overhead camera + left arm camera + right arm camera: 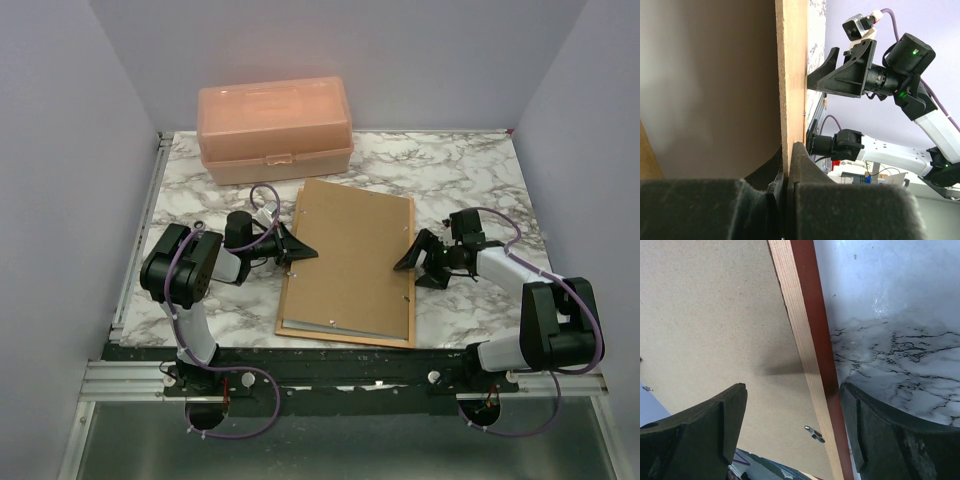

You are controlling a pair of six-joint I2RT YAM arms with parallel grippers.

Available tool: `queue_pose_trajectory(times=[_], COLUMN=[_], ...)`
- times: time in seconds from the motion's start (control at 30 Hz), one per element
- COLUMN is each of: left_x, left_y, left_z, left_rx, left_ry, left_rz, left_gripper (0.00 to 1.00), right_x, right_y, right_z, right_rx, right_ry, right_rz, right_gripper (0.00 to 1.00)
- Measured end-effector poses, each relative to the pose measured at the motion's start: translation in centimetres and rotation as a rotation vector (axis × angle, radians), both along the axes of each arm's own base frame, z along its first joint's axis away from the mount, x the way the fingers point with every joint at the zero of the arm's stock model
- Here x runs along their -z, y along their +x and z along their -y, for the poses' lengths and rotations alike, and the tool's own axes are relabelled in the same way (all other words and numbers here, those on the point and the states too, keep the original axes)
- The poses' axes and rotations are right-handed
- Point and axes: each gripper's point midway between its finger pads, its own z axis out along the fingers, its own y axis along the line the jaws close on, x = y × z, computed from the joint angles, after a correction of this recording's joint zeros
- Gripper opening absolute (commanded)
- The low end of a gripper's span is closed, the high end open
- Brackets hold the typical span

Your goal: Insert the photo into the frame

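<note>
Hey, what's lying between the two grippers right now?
The frame, back up, with the brown backing board on it, fills the stretch between the left gripper and the right gripper. The top view shows this.

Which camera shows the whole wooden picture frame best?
The top camera. It shows the frame whole, lying flat on the table with a brown board covering its middle. The left wrist camera sees only a pale strip of one edge. The right wrist camera sees only one reddish-brown side, very close up.
</note>
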Motion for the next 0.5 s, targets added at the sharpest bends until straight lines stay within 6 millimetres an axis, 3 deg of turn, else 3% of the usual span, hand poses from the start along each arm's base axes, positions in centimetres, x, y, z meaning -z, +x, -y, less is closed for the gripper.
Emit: queue_pose_trajectory(times=[0.5], left_x=[-1.0], left_y=[0.6], left_z=[-0.6], left_rx=[-0.012], left_ry=[-0.041], left_rz=[0.013], left_gripper=[0.0], right_x=[0.2], right_y=[-0.1], right_z=[0.0], right_rx=[-0.001], right_ry=[0.001], right_rz=[-0.006], right_gripper=[0.76])
